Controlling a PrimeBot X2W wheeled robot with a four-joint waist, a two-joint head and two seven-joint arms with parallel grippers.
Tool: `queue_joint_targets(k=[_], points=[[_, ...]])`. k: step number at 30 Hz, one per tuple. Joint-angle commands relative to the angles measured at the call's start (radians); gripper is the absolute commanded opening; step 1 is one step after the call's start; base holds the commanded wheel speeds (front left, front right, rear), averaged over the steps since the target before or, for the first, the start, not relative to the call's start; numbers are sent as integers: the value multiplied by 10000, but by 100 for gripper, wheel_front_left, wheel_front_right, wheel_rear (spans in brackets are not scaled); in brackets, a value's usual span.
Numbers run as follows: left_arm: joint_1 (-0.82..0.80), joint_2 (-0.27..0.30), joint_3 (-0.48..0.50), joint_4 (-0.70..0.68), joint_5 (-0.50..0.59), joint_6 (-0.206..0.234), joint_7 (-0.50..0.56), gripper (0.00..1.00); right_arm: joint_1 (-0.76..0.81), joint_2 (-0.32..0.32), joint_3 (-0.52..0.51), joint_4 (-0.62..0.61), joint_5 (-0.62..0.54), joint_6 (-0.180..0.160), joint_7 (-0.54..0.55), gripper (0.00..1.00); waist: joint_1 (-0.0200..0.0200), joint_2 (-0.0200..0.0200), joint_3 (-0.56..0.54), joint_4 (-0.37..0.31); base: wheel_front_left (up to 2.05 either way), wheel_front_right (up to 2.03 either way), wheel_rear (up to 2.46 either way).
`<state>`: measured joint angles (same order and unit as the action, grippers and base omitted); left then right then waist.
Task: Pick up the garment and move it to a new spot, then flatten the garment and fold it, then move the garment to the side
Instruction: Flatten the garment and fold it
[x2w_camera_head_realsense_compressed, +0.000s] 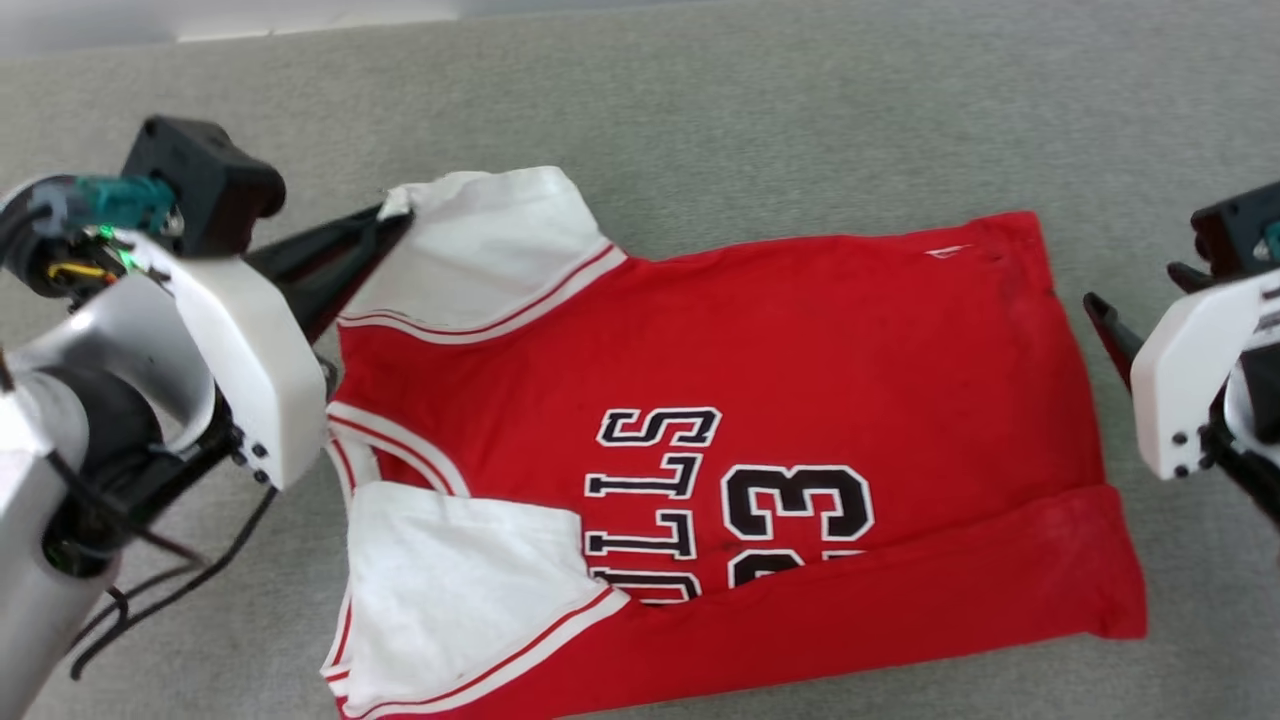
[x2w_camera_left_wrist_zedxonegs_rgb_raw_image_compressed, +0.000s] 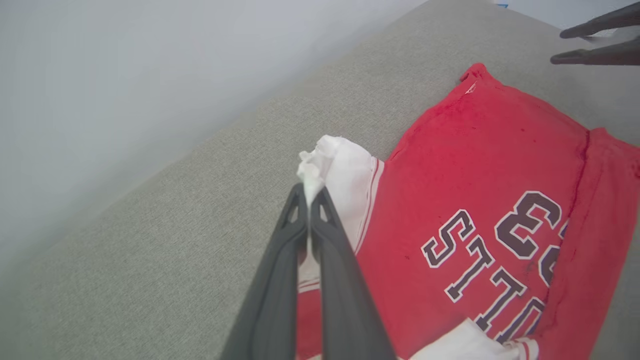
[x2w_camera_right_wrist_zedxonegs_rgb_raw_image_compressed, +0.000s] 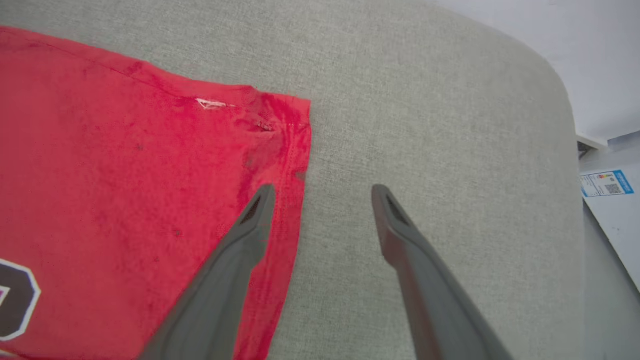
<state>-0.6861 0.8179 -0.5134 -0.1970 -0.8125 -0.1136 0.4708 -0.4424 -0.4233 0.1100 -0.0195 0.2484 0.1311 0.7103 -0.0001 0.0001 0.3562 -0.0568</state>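
the red garment (x2w_camera_head_realsense_compressed: 800, 340) lies spread on the grey cushion (x2w_camera_head_realsense_compressed: 700, 110), one long side folded over part of its lettering. the left gripper (x2w_camera_left_wrist_zedxonegs_rgb_raw_image_compressed: 310, 192) is pinched tight on the tip of the garment's white sleeve (x2w_camera_left_wrist_zedxonegs_rgb_raw_image_compressed: 345, 170). the right gripper (x2w_camera_right_wrist_zedxonegs_rgb_raw_image_compressed: 322, 192) hangs at the garment's hem corner, fingers spread wide, holding nothing.

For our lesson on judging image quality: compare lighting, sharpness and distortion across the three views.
Head view: soft, even light, no glare, the garment sharp. Left wrist view: the left fingers soft near the lens, hazy background upper left. Right wrist view: grey upholstery weave crisp, the right fingers blurred, the upholstery's far edge bowed.
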Motion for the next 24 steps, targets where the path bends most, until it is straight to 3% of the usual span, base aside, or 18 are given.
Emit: queue_joint_targets(k=[1, 8, 16, 24], points=[[234, -28, 40, -242, 45, 121, -194, 0, -367, -73, 47, 196, 188, -7, 308, 100, 1, -1, 194, 305, 0, 0, 0], [1030, -99, 173, -1263, 288, 534, -1041, 0, -1681, -514, 296, 1495, 482, -7, 1322, 100, 1, -1, 804, 1004, 0, 0, 0], [1172, -239, -79, -1752, 724, 535, -1419, 0, -2579, -808, 1001, 2674, 593, -6, 1666, 100, 1, -1, 1329, 1569, 0, 0, 0], [1166, -385, -275, -1565, 802, 441, -1613, 0, -2273, -831, 1820, 3811, 726, 10, 1667, 98, 1, -1, 1438, 1847, 0, 0, 0]])
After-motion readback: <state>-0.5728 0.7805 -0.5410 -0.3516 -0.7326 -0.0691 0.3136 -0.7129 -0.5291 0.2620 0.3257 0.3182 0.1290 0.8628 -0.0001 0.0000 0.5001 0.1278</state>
